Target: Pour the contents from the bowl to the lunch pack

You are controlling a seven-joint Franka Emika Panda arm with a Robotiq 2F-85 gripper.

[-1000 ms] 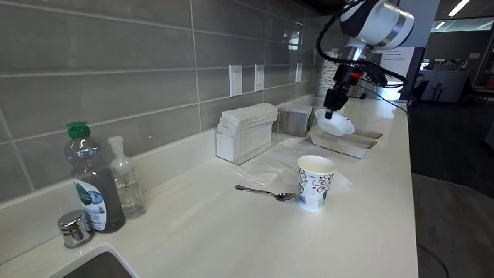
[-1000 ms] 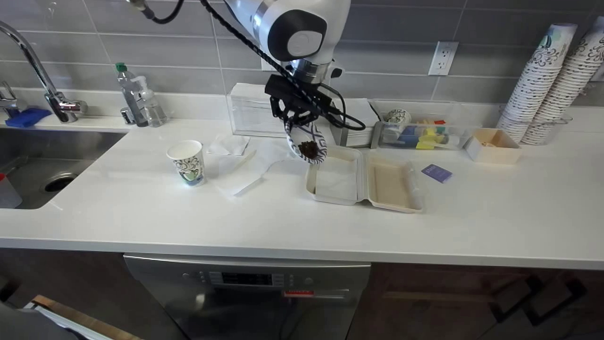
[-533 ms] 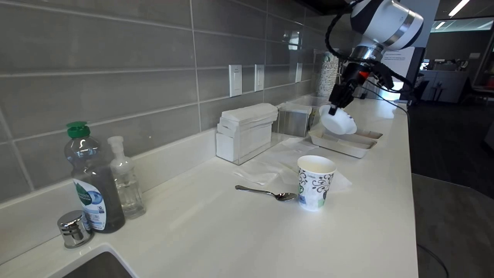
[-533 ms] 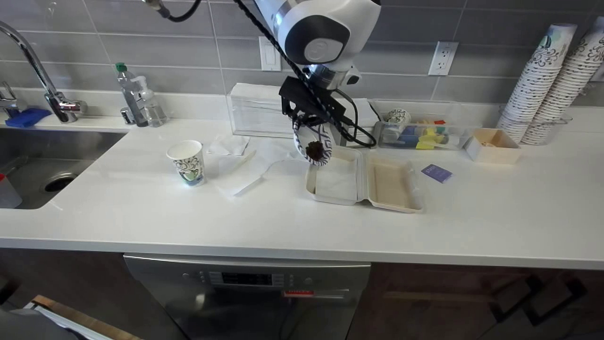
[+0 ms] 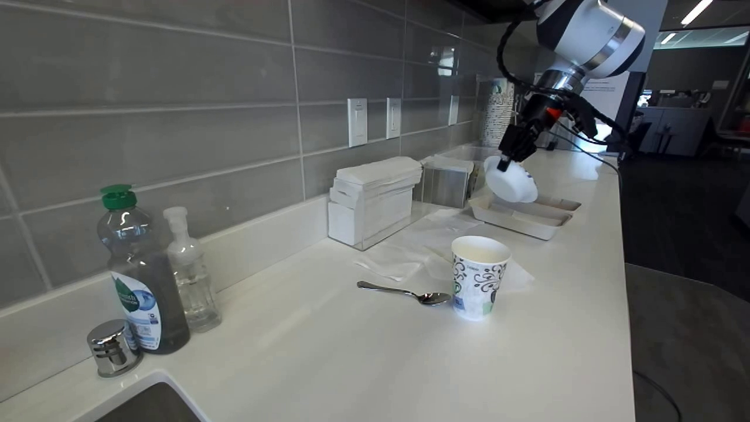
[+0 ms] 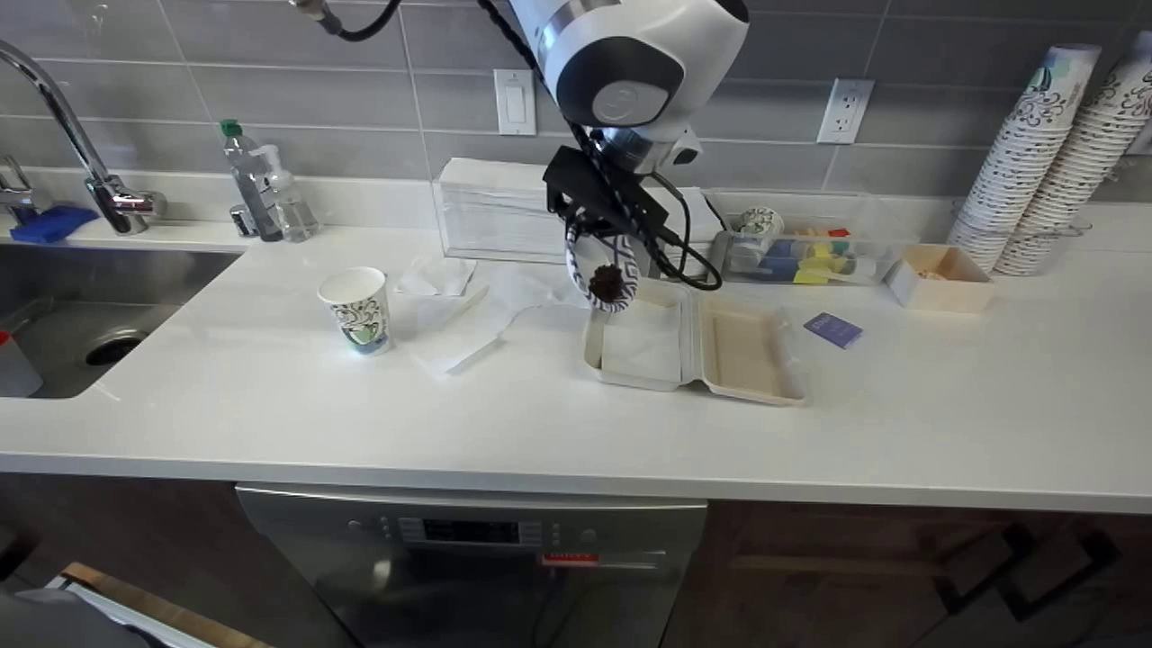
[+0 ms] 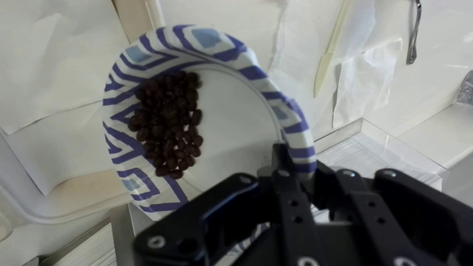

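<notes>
My gripper point(image 7: 301, 166) is shut on the rim of the bowl point(image 7: 236, 111), white with a blue pattern. The bowl is tilted, with dark brown beans point(image 7: 170, 122) gathered against its lower wall. In both exterior views the gripper point(image 5: 507, 159) point(image 6: 589, 227) holds the bowl point(image 5: 511, 184) point(image 6: 587, 256) in the air above the near-backsplash end of the lunch pack point(image 5: 518, 223) point(image 6: 751, 355). The lunch pack lies open on the counter, with a white paper sheet in one half. Part of it also shows in the wrist view point(image 7: 88, 188), under and beside the bowl.
A paper cup point(image 6: 357, 310) and a spoon point(image 5: 404, 291) lie away from the pack. A napkin holder point(image 5: 375, 205) stands at the backsplash near the arm. A clear bin point(image 6: 810, 256), a small box point(image 6: 940, 279) and a purple card point(image 6: 832, 329) are beyond the pack.
My gripper has hardly moved along or up but has turned the bowl a little, with more tilt. The beans stay in the bowl.
</notes>
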